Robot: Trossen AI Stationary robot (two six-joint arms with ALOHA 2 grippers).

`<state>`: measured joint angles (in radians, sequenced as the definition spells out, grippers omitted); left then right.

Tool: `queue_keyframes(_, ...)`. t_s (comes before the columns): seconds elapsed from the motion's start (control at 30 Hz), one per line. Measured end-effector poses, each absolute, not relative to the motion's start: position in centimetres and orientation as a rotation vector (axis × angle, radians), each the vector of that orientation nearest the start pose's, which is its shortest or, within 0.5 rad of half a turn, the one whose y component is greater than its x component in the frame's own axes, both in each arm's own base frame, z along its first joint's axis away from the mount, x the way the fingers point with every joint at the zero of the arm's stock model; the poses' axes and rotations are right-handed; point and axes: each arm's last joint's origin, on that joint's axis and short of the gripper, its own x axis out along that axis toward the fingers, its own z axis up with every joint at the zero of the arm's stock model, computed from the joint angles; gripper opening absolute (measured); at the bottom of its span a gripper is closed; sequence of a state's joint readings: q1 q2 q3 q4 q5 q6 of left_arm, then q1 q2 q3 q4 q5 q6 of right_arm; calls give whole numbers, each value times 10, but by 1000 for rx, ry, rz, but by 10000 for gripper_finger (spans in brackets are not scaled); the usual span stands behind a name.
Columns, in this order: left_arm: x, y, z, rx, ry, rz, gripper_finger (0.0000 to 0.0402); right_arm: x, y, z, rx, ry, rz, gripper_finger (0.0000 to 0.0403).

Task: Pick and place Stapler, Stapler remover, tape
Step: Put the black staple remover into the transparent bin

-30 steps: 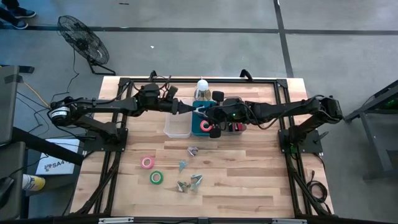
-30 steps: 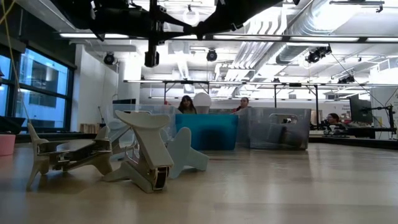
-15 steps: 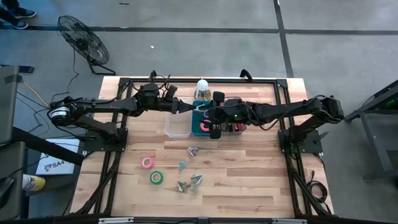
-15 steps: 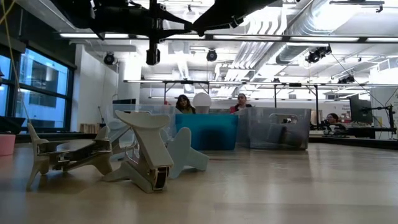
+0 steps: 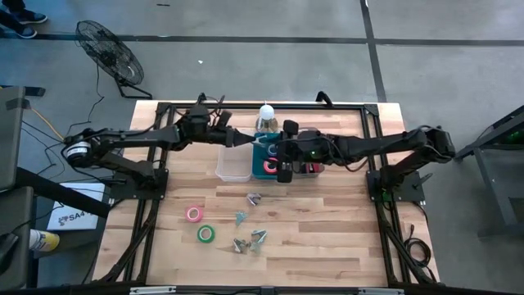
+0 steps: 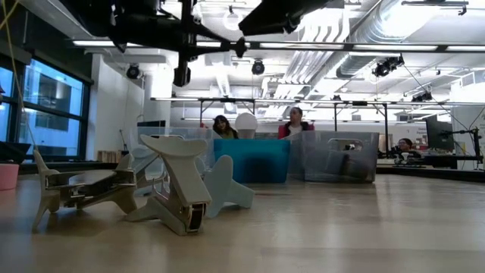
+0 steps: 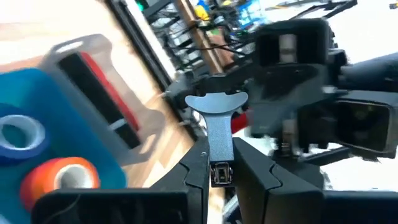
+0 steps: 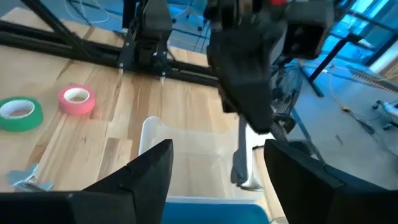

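Illumination is bright and even — ceiling strip lights (image 6: 318,47) supply it, with daylight through a window (image 6: 38,106) beyond. The table (image 5: 327,238) shows only soft, faint shadows. The left wrist view is heavily motion-blurred; the low view renders near objects soft.

Both arms extended inward, end effectors near each other at the rear centre of the worktop.

Left end effector (image 5: 255,141): fingers clamped on a silvery staple remover (image 7: 216,121). Right end effector (image 8: 214,163): fingers spread wide, nothing between them, pointing toward the left arm.
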<state>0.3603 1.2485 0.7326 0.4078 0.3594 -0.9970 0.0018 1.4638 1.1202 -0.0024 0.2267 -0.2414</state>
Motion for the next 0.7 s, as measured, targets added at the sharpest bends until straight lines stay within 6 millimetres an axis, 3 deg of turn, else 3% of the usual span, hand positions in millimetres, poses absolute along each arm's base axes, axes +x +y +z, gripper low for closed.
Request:
queue_keyframes(0.4, 233, 104, 263, -1032, 260, 242, 43, 292, 1, 351, -294, 277, -347, 242)
queue_keyframes(0.7, 222, 106, 245, -1023, 417, 446, 43, 274, -2, 360, -292, 306, -434, 240)
